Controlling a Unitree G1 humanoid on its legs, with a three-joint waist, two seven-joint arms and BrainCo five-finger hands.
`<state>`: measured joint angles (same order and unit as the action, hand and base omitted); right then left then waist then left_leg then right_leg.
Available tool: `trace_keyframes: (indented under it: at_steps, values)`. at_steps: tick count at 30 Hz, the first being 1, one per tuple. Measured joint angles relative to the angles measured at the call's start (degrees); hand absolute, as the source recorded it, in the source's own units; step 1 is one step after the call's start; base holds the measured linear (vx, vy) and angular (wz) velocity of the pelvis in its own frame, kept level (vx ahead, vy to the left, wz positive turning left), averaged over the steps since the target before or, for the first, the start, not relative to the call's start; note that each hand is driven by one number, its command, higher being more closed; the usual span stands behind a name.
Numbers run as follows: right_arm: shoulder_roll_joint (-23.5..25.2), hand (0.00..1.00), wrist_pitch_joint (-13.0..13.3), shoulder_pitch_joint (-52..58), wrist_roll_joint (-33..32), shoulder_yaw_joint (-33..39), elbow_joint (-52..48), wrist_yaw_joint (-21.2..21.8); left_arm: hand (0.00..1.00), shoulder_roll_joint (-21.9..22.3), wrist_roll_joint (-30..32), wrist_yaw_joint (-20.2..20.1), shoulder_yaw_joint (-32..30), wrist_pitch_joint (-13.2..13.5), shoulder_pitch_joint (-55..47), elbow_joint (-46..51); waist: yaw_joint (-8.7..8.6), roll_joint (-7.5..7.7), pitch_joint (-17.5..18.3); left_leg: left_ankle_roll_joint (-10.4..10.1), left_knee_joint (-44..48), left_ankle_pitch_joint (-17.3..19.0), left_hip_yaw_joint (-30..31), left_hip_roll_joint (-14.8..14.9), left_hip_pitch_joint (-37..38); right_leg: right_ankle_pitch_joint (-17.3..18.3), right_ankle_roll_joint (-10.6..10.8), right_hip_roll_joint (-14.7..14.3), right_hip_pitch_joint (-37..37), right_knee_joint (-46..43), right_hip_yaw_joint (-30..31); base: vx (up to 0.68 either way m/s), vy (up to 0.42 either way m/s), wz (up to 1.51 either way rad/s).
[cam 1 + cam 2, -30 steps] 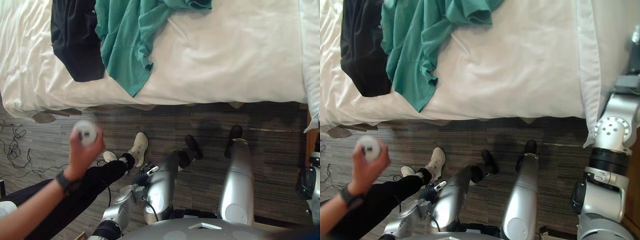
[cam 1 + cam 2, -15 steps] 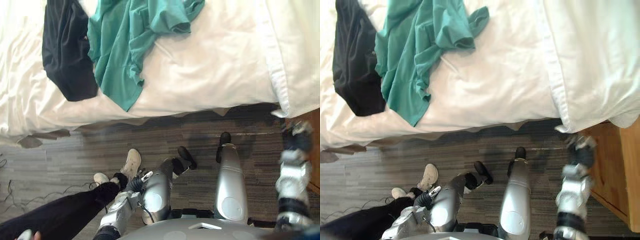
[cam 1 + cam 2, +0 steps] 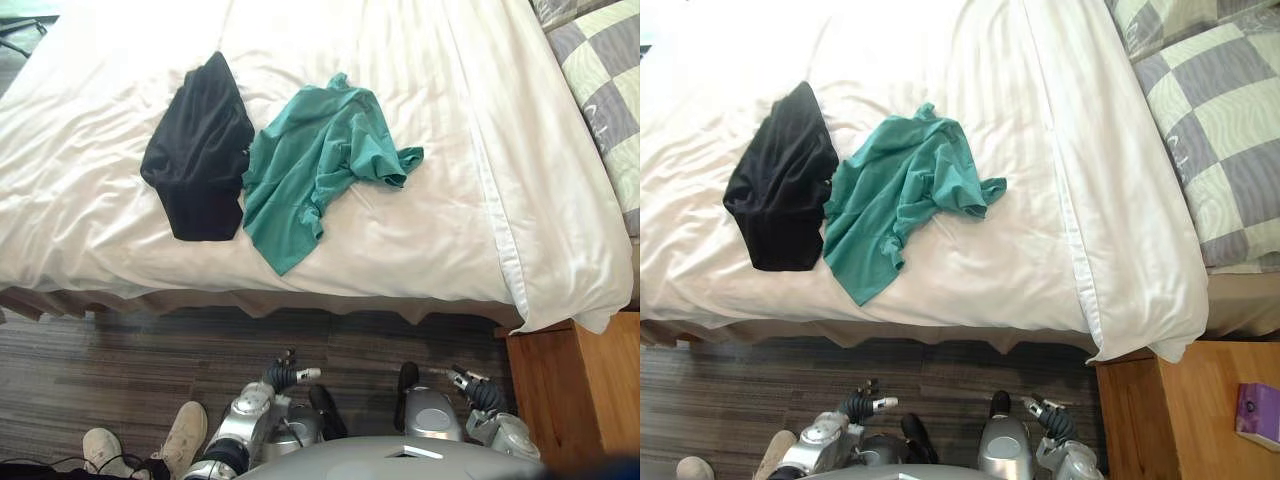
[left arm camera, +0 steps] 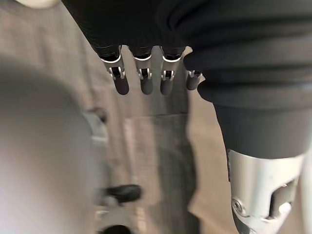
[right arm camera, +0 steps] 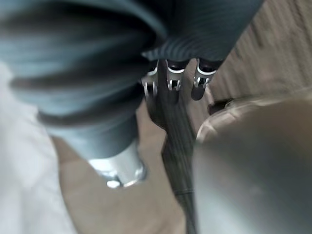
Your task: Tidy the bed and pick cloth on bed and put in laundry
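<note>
On the near-left part of the bed (image 3: 440, 230), both loose clothes lay where the task had to collect them: a black garment (image 3: 197, 165) to the left and a crumpled teal shirt (image 3: 310, 170) just to its right, their edges touching. Neither had been lifted, so the picking-up looked not yet begun, and the trip to the laundry was all left to do.

The white duvet (image 3: 970, 270) was spread over the mattress but creased, most of all around the clothes, and its near-right corner hung down past the mattress edge. I judged the tidying also undone. A checked pillow (image 3: 1200, 130) sat at the far right, and a wooden nightstand (image 3: 1180, 410) with a purple object (image 3: 1260, 415) on it stood at the near right.

The left hand (image 3: 283, 376) and the right hand (image 3: 468, 386) hung low over the wood-patterned floor (image 3: 150, 350), well apart from the clothes and short of the bed's near edge. In the left wrist view the fingers (image 4: 141, 83) pointed straight and slack, grasping nothing; the right wrist view showed its fingers (image 5: 170, 80) likewise released and empty. A person's pale shoes (image 3: 185, 430) rested on the floor at the near left.
</note>
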<state>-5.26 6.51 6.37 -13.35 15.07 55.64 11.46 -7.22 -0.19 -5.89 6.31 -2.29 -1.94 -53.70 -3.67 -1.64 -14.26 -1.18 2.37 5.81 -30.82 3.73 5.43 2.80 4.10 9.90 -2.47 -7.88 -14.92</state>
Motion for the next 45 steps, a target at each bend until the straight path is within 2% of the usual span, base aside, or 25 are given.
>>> trace_keyframes:
  at_steps: [3, 4, 7, 11, 14, 16, 17, 18, 19, 20, 21, 22, 23, 24, 25, 26, 27, 29, 31, 35, 37, 38, 41, 44, 45]
  values:
    - [-0.3, 0.0, -0.7, -1.9, -0.5, -0.1, 1.6, 1.2, 0.0, 0.0, -0.5, 1.6, -0.8, -0.1, 0.2, -1.4, -0.01, -0.12, 0.1, -0.3, 2.0, 0.7, -1.1, 0.4, -0.6, 0.4, -0.5, -0.2, -0.7, 0.0, 1.8, -0.08, -0.003, -0.22]
    - [-0.4, 0.0, -1.0, -2.3, -0.5, -0.1, 1.8, 1.5, 0.0, 0.1, -1.7, 2.3, -1.8, 0.0, 0.2, -1.6, 0.25, -0.27, -0.2, -1.1, 7.6, 2.7, -1.5, 1.9, -2.5, 1.4, -0.6, -0.2, -1.1, -0.3, 2.8, -0.11, -0.003, -0.31]
    - [-1.4, 0.0, -1.6, -1.9, -1.3, -0.8, 2.4, -0.2, 0.0, 0.4, -6.0, 4.8, -3.9, 0.8, 0.4, -1.7, 0.02, -0.27, -1.9, -2.5, 22.7, 4.2, 1.6, 5.6, -7.6, 1.5, -0.6, 0.7, -0.2, -0.6, 5.0, -0.11, 0.011, -0.29]
    - [-2.5, 0.0, -1.8, -0.2, -3.3, 1.1, 1.8, -1.7, 0.0, 0.7, -6.3, 5.1, -6.8, 2.8, 0.4, -3.8, -0.45, -0.94, -1.9, -0.4, 27.2, 8.2, 5.8, 9.6, -8.7, 2.2, 0.6, 3.1, -2.2, -3.3, 9.3, -0.04, 0.206, -0.57]
    - [-3.3, 0.0, -1.8, 1.5, -2.5, 1.8, 1.7, -2.1, 0.0, 0.7, -9.4, 5.1, -8.3, 4.0, -0.4, -4.0, -1.54, -0.52, -1.7, 1.8, 27.4, 6.3, 14.0, 14.2, -9.7, 3.2, 2.7, 6.8, -5.3, -5.6, 13.3, 0.03, 0.358, -0.4]
    - [-3.9, 0.0, -1.9, 2.4, -1.7, 1.3, 1.7, -2.0, 0.0, 0.8, -10.5, 5.1, -8.1, 5.0, -0.7, -4.6, -2.22, -1.02, -1.4, 3.3, 23.5, -0.2, 17.9, 15.4, -10.1, 3.2, 5.4, 8.7, -6.8, -5.3, 15.0, 0.06, 0.608, -0.16]
    - [-4.9, 0.0, -2.1, 2.1, -1.3, 1.2, 2.4, -2.0, 0.0, 1.3, -10.6, 5.1, -8.0, 5.7, -0.8, -5.4, -2.28, -1.58, -0.6, -3.6, 20.5, 2.5, 18.5, 13.0, -9.3, 2.7, 8.0, 10.5, -6.9, -3.4, 16.7, 0.09, 0.51, 0.16]
    - [-4.2, 0.0, -2.1, 2.1, -0.6, 1.4, 2.8, -1.6, 0.0, 1.6, -11.6, 5.2, -7.2, 6.7, -0.8, -5.6, -3.34, -1.43, -0.2, -8.8, 19.7, 5.5, 18.5, 12.5, -9.4, 1.7, 10.6, 9.9, -7.0, -3.9, 17.5, 0.12, 0.43, 0.28]
    - [-3.3, 0.0, -2.2, 2.5, 0.1, 1.3, 3.0, -1.5, 0.0, 0.7, -12.4, 5.3, -6.5, 7.2, -0.7, -5.5, -3.22, -0.04, -0.2, -11.4, 19.8, 6.6, 18.1, 11.8, -9.5, -0.6, 9.7, 9.7, -6.6, -3.9, 17.2, 0.13, 0.242, 0.22]
    - [-2.4, 0.0, -1.9, 1.9, 0.9, 1.2, 3.8, -1.4, 0.0, -0.2, -13.6, 5.7, -6.5, 7.3, -0.5, -5.4, -2.15, 1.49, -0.5, -10.9, 22.1, 7.7, 17.4, 11.0, -10.1, -4.5, 9.9, 11.1, -6.2, -2.1, 17.3, 0.05, 0.243, -0.16]
    - [-1.8, 0.0, -1.3, 1.4, 1.3, 0.6, 4.1, -1.1, 0.0, -0.4, -14.2, 6.1, -6.2, 6.9, -0.7, -4.5, -0.63, 1.49, -0.4, -10.3, 23.5, 8.9, 16.6, 11.5, -10.1, -10.9, 8.6, 11.0, -5.5, -0.4, 13.8, -0.02, 0.407, -0.47]
    - [-2.0, 0.0, -0.4, 0.6, 1.3, -2.3, 3.7, -0.2, 0.0, 0.2, -13.8, 6.3, -6.2, 6.4, -1.5, -3.3, 0.62, 1.02, -0.1, -8.9, 21.4, 8.9, 13.6, 12.5, -8.5, -17.7, 3.6, 10.8, -4.8, 2.1, 8.2, -0.05, 0.355, -0.5]
    - [-1.9, 0.0, -0.4, 0.1, 1.5, -4.2, 3.3, 0.0, 0.0, 0.3, -13.7, 6.3, -6.3, 6.4, -2.0, -2.8, 1.21, 1.0, 0.2, -8.0, 19.7, 8.3, 12.1, 12.5, -7.4, -17.7, 1.6, 10.9, -5.1, 1.5, 4.8, -0.01, 0.31, -0.44]
    - [-2.3, 0.0, -1.1, 0.1, 3.1, -5.9, 3.1, -0.4, 0.0, 0.2, -13.6, 6.3, -6.2, 5.8, -2.7, -1.5, 1.48, 1.7, 1.0, -7.1, 15.6, 6.1, 11.0, 11.6, -5.7, -13.8, 0.8, 10.2, -5.1, -2.9, -1.6, 0.03, 0.148, -0.22]
    - [-2.7, 0.0, -0.9, 1.1, 3.6, -7.4, 1.6, 1.1, 0.0, 0.0, -13.5, 6.3, -5.7, 5.4, -3.1, -0.6, 1.31, 1.7, 1.6, -6.8, 12.6, 4.5, 10.8, 11.2, -5.1, -10.1, 1.8, 8.4, -4.9, -5.3, -4.0, 0.06, 0.206, -0.04]
    - [-2.7, 0.0, -0.2, 1.7, 3.9, -8.5, -0.4, 2.6, 0.0, -0.3, -12.3, 6.3, -4.3, 4.8, -3.1, -0.3, 1.06, 1.62, 1.7, -6.6, 9.7, 2.6, 10.8, 10.7, -4.6, -7.0, 2.4, 5.8, -4.4, -6.0, -4.7, 0.05, 0.166, 0.17]
    - [-2.4, 0.0, 0.5, 2.2, 5.7, -10.0, -2.9, 3.6, 0.0, -0.4, -11.2, 6.2, -1.9, 3.0, -1.9, -0.1, 0.72, 1.98, 1.9, -6.0, 5.1, -0.7, 11.3, 8.3, -4.5, -1.6, 2.6, 2.7, -3.3, -5.0, -4.7, 0.03, 0.151, 0.28]
    - [-2.5, 0.0, 0.5, 2.6, 6.1, -10.9, -2.8, 3.7, 0.0, 0.0, -9.8, 6.1, 0.4, 1.3, 0.0, 0.3, 0.3, 2.57, 2.1, -5.5, 1.9, -3.2, 12.9, 6.0, -4.7, 2.6, 2.2, 1.3, -1.4, -1.7, -4.4, -0.01, 0.055, 0.56]
    - [-3.3, 0.0, 0.7, 2.9, 6.3, -11.3, -2.5, 4.0, 0.0, 1.4, -9.7, 6.3, 2.7, -0.7, 1.5, 0.2, -0.25, 1.07, 1.8, -4.9, -0.5, -6.3, 14.5, 5.5, -4.3, 1.3, 1.6, 0.6, 1.3, 1.3, -5.7, -0.04, -0.011, 0.66]
    - [-4.1, 0.0, 0.7, 1.9, 6.9, -13.9, -0.3, 4.2, 0.0, 2.2, -9.7, 6.4, 2.8, -0.7, 1.7, -1.8, -0.05, 1.04, 2.6, -4.7, -3.6, -9.5, 16.1, 5.6, -4.0, 1.6, 1.0, -0.1, 2.9, 2.0, -9.1, -0.05, -0.045, 0.47]
    - [-4.8, 0.0, 0.7, -0.4, 6.9, -14.9, 1.7, 4.6, 0.0, 2.2, -9.7, 6.8, 2.7, 0.7, 1.9, -2.0, 0.43, 1.12, 2.3, -4.6, -2.9, -9.5, 16.0, 5.4, -5.1, 1.8, 1.1, 0.2, 2.5, 1.6, -9.5, -0.07, 0.018, 0.23]
    - [-5.1, 0.0, 0.7, -1.9, 7.0, -15.7, 2.8, 4.6, 0.0, 2.0, -10.0, 7.3, 2.7, 2.0, 2.2, -2.0, 1.1, 1.39, 2.0, -4.4, 0.8, -8.7, 15.8, 5.0, -7.5, 2.8, 1.3, 1.0, 1.5, 0.6, -8.5, -0.08, 0.056, 0.26]
    - [-5.9, 0.0, 0.7, -4.2, 8.0, -16.2, 3.4, 3.4, 0.0, 1.4, -10.8, 7.5, 2.8, 5.1, 3.2, -1.0, 1.1, 1.69, -1.0, -4.8, 12.1, -8.2, 13.9, 4.4, -12.2, 4.5, 1.3, 3.3, 1.2, -3.0, -4.1, -0.1, 0.07, 0.38]
    - [-6.1, 0.0, 0.8, -5.0, 6.0, -15.6, 2.5, 1.2, 0.0, 0.8, -11.1, 7.4, 2.5, 6.3, 2.5, -1.3, 1.6, 0.4, -2.0, -4.8, 14.4, -8.1, 14.6, 3.9, -12.4, 4.5, 1.3, 5.0, 2.3, -3.2, -3.8, -0.07, 0.122, -0.02]
    - [-6.0, 0.0, 0.7, -4.9, 5.0, -14.6, 1.8, 0.9, 0.0, 0.5, -11.0, 7.4, 2.0, 6.5, 1.9, -1.7, 1.5, 0.12, -2.1, -4.0, 14.6, -6.0, 15.8, 4.2, -12.5, 4.3, 1.2, 5.6, 2.0, -3.3, -3.3, -0.04, 0.116, -0.28]
